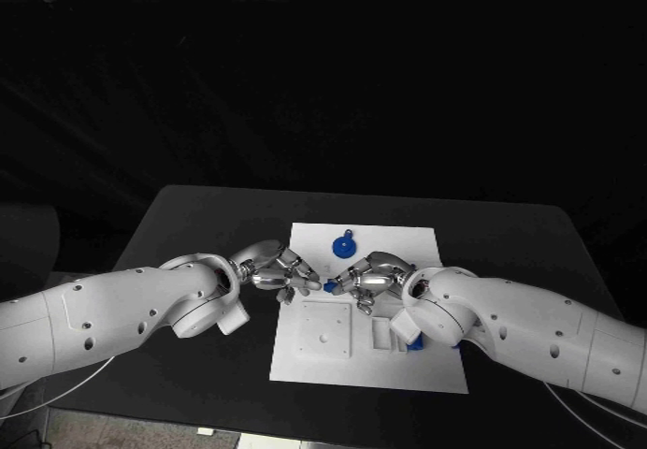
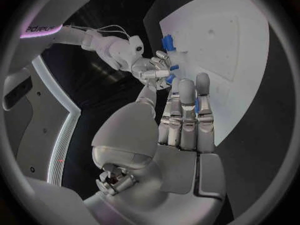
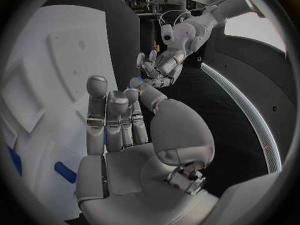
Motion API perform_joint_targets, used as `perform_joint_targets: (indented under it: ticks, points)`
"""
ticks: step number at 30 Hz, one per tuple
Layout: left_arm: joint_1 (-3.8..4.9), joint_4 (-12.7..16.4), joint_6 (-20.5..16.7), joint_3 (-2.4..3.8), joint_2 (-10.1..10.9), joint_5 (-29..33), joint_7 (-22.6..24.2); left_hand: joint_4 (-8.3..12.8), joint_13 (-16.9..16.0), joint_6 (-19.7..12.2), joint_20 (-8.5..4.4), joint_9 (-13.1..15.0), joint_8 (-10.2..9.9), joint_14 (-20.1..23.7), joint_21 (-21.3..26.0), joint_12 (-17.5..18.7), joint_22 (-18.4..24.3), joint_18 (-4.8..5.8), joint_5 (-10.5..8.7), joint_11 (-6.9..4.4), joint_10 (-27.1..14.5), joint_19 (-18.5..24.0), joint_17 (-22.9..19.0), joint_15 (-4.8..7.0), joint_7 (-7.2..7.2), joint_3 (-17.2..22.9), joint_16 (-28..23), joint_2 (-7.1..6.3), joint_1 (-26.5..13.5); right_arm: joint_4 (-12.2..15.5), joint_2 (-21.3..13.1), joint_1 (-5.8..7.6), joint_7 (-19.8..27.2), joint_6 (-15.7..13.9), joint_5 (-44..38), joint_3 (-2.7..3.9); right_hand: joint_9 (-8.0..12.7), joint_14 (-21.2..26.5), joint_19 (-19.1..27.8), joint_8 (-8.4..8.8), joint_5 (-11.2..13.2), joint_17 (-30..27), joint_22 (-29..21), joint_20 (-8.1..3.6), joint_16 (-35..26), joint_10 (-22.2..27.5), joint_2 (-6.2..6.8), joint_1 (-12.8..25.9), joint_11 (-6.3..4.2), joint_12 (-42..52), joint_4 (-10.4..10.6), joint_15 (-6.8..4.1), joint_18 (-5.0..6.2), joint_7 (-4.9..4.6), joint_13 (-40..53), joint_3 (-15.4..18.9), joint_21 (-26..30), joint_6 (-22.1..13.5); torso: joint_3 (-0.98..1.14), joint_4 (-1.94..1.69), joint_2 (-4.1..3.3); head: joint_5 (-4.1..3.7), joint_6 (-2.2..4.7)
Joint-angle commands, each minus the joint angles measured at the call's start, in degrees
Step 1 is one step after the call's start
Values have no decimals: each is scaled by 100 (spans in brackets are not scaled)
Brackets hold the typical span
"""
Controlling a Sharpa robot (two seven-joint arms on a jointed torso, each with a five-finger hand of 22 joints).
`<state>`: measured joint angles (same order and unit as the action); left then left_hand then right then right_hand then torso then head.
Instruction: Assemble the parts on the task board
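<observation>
- Black table (image 1: 189,215) carries the white task board (image 1: 405,360) in its middle, and you see darkness all around it.
- Your left robot hand (image 1: 277,271) reaches over the left edge of the board, near its far half. Its fingers are stretched toward the right robot hand, close together.
- Your right robot hand (image 1: 366,279) comes from the other side and meets it above the board; the fingertips of both are almost touching.
- Between the two robot hands you see a small blue part (image 1: 329,287). In the left wrist view this small blue part (image 2: 170,74) sits at the fingers of the right robot hand (image 2: 150,70), so that hand seems to pinch it. Whether the left one also touches it, I cannot tell.
- In the left wrist view a thin blue sliver shows between the straight fingers (image 2: 187,110) of the left robot hand; I cannot tell if it is held.
- In the right wrist view the left robot hand (image 3: 157,67) shows a bit of blue at its fingertips, too small to judge.
- One round blue part (image 1: 345,246) with a small tab lies on the far half of the board, apart from both hands.
- Another blue part (image 1: 414,343) stands by the raised white blocks (image 1: 384,332) on the near right of the board, just beside the right forearm.
- On the near left of the board you find a flat square plate (image 1: 325,330) with small holes.
</observation>
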<state>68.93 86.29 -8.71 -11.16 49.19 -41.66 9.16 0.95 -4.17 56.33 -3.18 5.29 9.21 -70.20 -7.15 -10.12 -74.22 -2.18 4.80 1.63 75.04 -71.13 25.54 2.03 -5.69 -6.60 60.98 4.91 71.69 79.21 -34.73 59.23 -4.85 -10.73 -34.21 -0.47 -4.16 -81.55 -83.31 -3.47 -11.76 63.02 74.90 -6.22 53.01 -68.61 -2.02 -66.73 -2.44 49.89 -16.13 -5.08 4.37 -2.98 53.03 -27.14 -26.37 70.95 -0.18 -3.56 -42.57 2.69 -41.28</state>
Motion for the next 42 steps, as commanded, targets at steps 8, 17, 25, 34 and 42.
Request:
perform_joint_targets:
  ticks: [8,17,25,34,42]
  points:
    - [13,124,310,5,-34,-1045,-89,-190,-23,-129,16,-147,-64,-27,-13,-105,2,-53,-186,65,-18,-66,-27,-25,-97,-185,50,-217,-83,62,-58,0,-135,545,15,2,-1084,15,5,-23,-19,12,298,-45,25,-38,14,43,18,11,7,-37,-92,13,11,-32,-1,32,5,-4,-3,-10,-19]
    - [14,157,204,4,-49,-1214,-246,-290,-21,-149,18,-146,-54,-70,6,-140,23,-71,-187,76,-28,-123,-35,-28,-122,-172,50,-217,-39,127,-118,0,-155,660,12,2,-1090,13,6,-22,-21,22,301,-45,37,-40,14,41,18,13,6,-37,-94,12,17,-29,-13,30,6,-4,-3,-14,-40]
    - [14,181,213,3,-70,-1280,-382,-317,-28,-14,7,-133,28,-99,5,-173,28,-73,-182,48,-3,-152,-32,-9,-76,-119,59,-110,11,154,-140,0,-172,693,9,2,-1090,13,6,-22,-21,22,301,-45,37,-40,14,41,18,13,6,-37,-94,12,17,-29,-13,30,3,-5,-3,-22,-59]
    - [14,215,275,2,-113,-1298,-428,-257,-20,154,-16,-145,41,-115,-7,-188,10,-58,-118,21,6,-166,-26,12,-37,7,69,163,174,159,-127,0,-178,703,8,2,-1106,16,10,-24,-27,28,302,-45,40,-38,18,37,18,11,2,-37,-98,14,22,-21,-23,35,1,-6,-1,-33,-77]
    - [14,233,239,1,-145,-1300,-476,-173,-6,260,-35,-146,-34,-139,-31,-174,-24,-51,206,0,30,-182,-16,31,-4,48,82,323,275,162,-119,0,-189,710,8,2,-1106,16,10,-24,-27,28,302,-45,40,-38,18,37,18,11,2,-37,-98,14,22,-21,-23,35,1,-7,-1,-35,-89]
